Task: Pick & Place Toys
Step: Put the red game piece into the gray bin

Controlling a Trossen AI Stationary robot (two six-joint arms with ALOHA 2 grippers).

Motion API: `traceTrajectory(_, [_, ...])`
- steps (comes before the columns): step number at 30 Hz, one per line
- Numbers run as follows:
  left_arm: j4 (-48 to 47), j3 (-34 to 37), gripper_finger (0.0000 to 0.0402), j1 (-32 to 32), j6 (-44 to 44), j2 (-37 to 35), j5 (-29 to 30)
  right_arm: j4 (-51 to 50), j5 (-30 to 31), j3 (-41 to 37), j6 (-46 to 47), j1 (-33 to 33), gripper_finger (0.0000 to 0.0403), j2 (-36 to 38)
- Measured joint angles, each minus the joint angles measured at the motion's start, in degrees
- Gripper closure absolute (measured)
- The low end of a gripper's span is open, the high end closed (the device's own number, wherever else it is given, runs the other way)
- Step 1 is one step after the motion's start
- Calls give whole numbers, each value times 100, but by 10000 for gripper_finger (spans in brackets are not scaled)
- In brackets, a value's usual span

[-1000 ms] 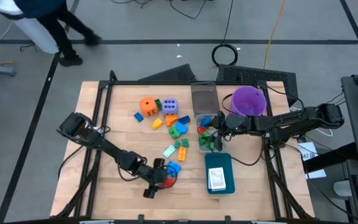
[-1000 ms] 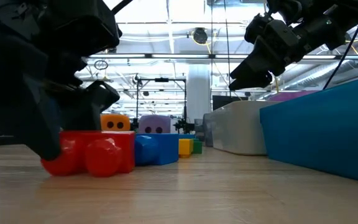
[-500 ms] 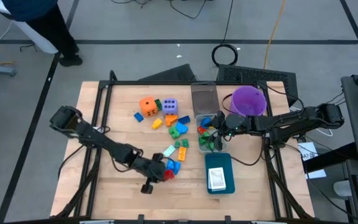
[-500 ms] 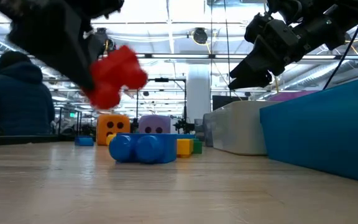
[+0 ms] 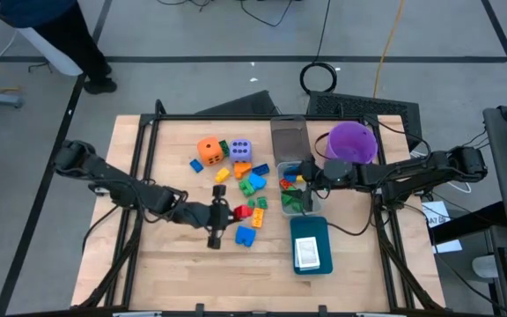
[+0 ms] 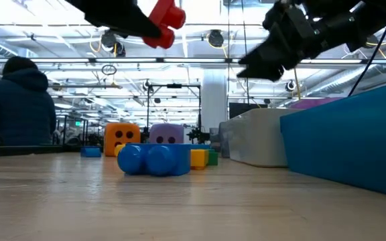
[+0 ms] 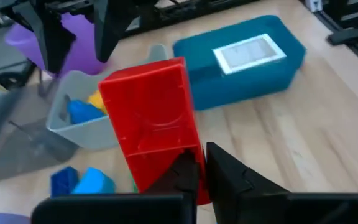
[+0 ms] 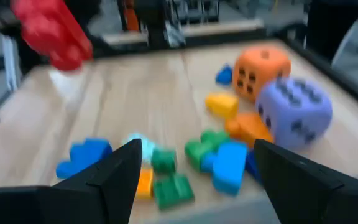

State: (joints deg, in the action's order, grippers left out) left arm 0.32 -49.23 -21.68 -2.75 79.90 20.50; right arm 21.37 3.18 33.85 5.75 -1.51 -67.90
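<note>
My left gripper (image 5: 224,214) is shut on a red block (image 5: 221,211), which also shows high in the low view (image 6: 165,15) and fills the left wrist view (image 7: 153,124). A blue block (image 5: 245,236) lies flat on the table just near of it. An orange die (image 5: 209,150), a lavender die (image 5: 240,150) and several small coloured blocks (image 5: 252,183) lie on the table's far middle. My right gripper (image 5: 306,179) is open above the grey bin (image 5: 292,195), which holds several blocks; its two fingers stand wide apart in the right wrist view (image 8: 197,180). My left gripper pinches the red block between its two fingers at the block's end nearest the wrist (image 7: 166,177). The fingers come roughly level from the table's left. The block is lifted clear of the table and sticks out beyond the fingertips.
A teal tray (image 5: 312,231) with a white card (image 5: 307,254) in it sits near right. A purple bucket (image 5: 352,141) and a clear box (image 5: 289,136) stand at the far side. A person (image 6: 15,100) is beyond the table.
My left gripper has risen from the table with the red block and gone toward the far edge. The red block, which lay on the table against the blue block, is now lifted clear. The blue block has stayed on the table.
</note>
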Motion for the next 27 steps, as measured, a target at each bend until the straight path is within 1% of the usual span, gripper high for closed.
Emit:
traceTrajectory(3, [182, 0, 374, 154, -82, 29, -54, 466, -12, 0, -45, 50, 122, -101])
traceTrajectory(6, [276, 0, 386, 234, -94, 79, -95, 899, -24, 2, -70, 164, 122, -337])
traceTrajectory(8, [510, -2, 390, 283, -143, 142, -155, 1257, -28, 1, -163, 243, 122, -579])
traceTrajectory(10, [540, -5, 390, 319, -176, 168, -271, 1771, -28, 1, -267, 321, 122, -866])
traceTrajectory(13, [795, -7, 379, 339, -213, 301, -268, 2581, -39, 2, -473, 432, 122, -1328])
traceTrajectory(15, [770, 4, 373, 340, -310, 321, -244, 3242, -44, 2, -541, 504, 122, -1657])
traceTrajectory(17, [978, -10, 372, 377, -347, 418, -244, 3787, -48, 7, -562, 561, 122, -1934])
traceTrajectory(19, [879, 5, 378, 406, -356, 433, -260, 4213, -55, 32, -621, 605, 122, -2171])
traceTrajectory(20, [908, 7, 383, 428, -357, 433, -269, 4313, -69, 87, -642, 622, 122, -2282])
traceTrajectory(22, [925, -2, 390, 485, -317, 433, -260, 4348, -283, 214, -638, 636, 122, -2437])
traceTrajectory(25, [839, 2, 390, 499, -312, 437, -312, 4306, -641, 461, -463, 646, 122, -2697])
traceTrajectory(27, [782, 10, 384, 493, -312, 435, -351, 4337, -695, 613, -346, 656, 122, -2864])
